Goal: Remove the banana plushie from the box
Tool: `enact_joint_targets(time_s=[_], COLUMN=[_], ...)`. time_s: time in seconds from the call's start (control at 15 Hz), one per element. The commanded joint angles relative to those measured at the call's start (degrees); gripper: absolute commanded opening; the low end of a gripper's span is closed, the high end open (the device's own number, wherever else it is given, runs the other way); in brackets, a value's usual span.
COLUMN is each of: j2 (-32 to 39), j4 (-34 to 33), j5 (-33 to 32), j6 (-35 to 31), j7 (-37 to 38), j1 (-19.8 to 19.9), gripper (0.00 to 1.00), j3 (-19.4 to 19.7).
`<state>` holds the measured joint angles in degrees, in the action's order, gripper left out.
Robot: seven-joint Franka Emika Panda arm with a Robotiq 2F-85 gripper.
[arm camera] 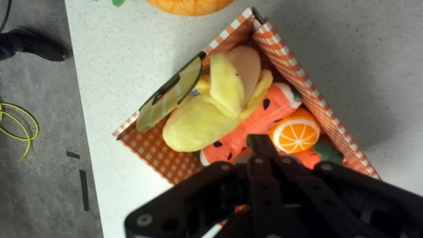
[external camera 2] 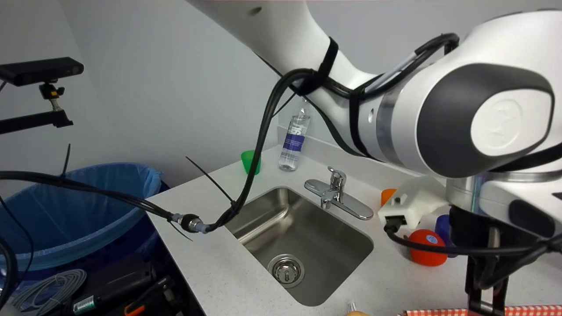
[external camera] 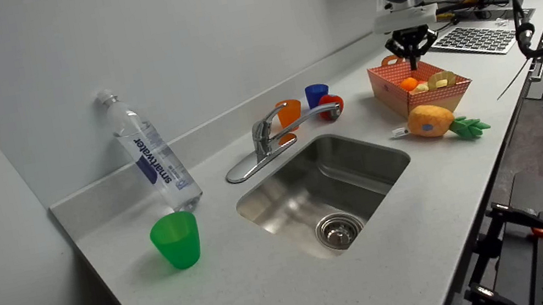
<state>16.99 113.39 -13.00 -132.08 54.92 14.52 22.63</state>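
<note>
The box (external camera: 387,92) is orange-red checked, open-topped and stands on the counter. Its rim (external camera 2: 434,312) just shows at the bottom of an exterior view. In the wrist view the banana plushie (arm camera: 195,125) lies in the box (arm camera: 158,154), against the wall with the handle flap. It is pale yellow with a peeled end, and partly shows in an exterior view (external camera: 421,88). My gripper (external camera: 413,65) points down over the box. In the wrist view its fingertips (arm camera: 262,140) are together with nothing between them, beside the banana plushie and apart from it.
A watermelon toy (arm camera: 261,114) and an orange-slice toy (arm camera: 297,131) lie in the box beside the banana plushie. A pineapple toy (external camera: 430,120) lies outside the box. Nearby are a sink (external camera: 375,168), a faucet (external camera: 262,140), a red toy (external camera 2: 428,248) and a blue cup (external camera: 316,94).
</note>
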Motion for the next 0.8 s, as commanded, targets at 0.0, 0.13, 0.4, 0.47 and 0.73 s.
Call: enact_joint_targets(time_s=[0.0,0.13,0.4,0.47,0.73], j2=[-2.44,-1.75,0.57,1.10,4.18], j4=[-0.20,-0.90,-1.30,-1.30,-1.80], j5=[1.85,2.96,3.09,2.78,1.84], j6=[1.14,2.65,4.46,4.83,4.82], j7=[-1.17,-0.68,0.85,1.26,2.57], j1=[0.22,0.64,1.06,1.14,1.33], gripper=[0.26,0.38,0.68,0.75,1.00], j3=[-0.58,-0.56,0.25,0.51,1.82])
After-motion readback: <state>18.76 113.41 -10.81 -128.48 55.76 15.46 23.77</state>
